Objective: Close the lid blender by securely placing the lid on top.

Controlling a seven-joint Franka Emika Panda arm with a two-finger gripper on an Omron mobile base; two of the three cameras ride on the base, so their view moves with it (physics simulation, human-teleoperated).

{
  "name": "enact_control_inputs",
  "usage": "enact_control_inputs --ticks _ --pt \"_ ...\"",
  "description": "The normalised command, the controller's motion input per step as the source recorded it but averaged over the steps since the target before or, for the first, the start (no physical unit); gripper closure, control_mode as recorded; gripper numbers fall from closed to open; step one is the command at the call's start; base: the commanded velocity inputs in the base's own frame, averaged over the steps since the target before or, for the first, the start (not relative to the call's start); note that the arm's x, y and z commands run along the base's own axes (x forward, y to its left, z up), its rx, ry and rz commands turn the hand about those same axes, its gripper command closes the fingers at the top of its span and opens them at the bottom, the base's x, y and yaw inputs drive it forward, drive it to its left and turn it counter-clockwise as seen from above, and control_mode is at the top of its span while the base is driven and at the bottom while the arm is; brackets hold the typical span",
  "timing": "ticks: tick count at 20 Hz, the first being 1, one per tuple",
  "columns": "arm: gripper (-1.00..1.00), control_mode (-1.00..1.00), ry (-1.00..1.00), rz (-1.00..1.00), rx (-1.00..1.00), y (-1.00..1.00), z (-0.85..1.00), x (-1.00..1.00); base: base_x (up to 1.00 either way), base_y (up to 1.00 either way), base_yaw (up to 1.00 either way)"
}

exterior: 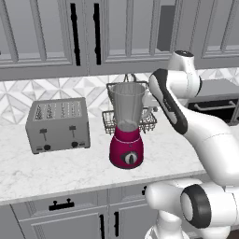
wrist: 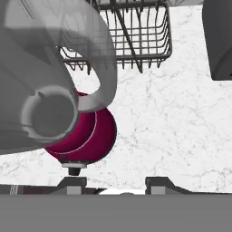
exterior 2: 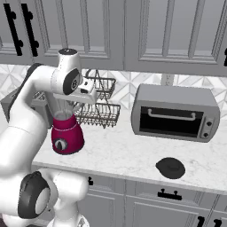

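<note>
Left base view: blender [exterior: 126,130] upright mid-counter, jar mouth uncovered, toaster [exterior: 58,124] beside, wire basket [exterior: 149,120] behind. Right base view: lid [exterior 2: 170,168] flat near counter edge, below toaster oven [exterior 2: 176,111], well apart from blender; likely light, rigid, smooth, best pinched across rim. Hand view: gripper [wrist: 117,183] open, grasping nothing, above jar handle.

No readable text, labels, brands or numbers for you here: blender [exterior: 126,140] dial, toaster [exterior: 58,124] front, oven [exterior 2: 176,112] knobs all unmarked.
</note>
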Motion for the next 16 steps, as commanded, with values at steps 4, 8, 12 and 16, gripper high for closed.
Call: enact_control_inputs --ticks 4,8,12,16 --pt "-1.0 -1.0 -0.01 -0.03 0.0 -0.13 0.0 -0.18 0.0 0.0 0.0" --pt "-1.0 -1.0 -0.04 -0.12 0.0 -0.37 -0.01 -0.46 0.0 0.0 0.0" --pt "-1.0 -1.0 -0.03 -0.18 0.0 -0.51 -0.04 -0.56 0.0 0.0 0.0" --pt "-1.0 -1.0 -0.03 -0.19 0.0 -0.57 -0.08 -0.55 0.0 0.0 0.0"
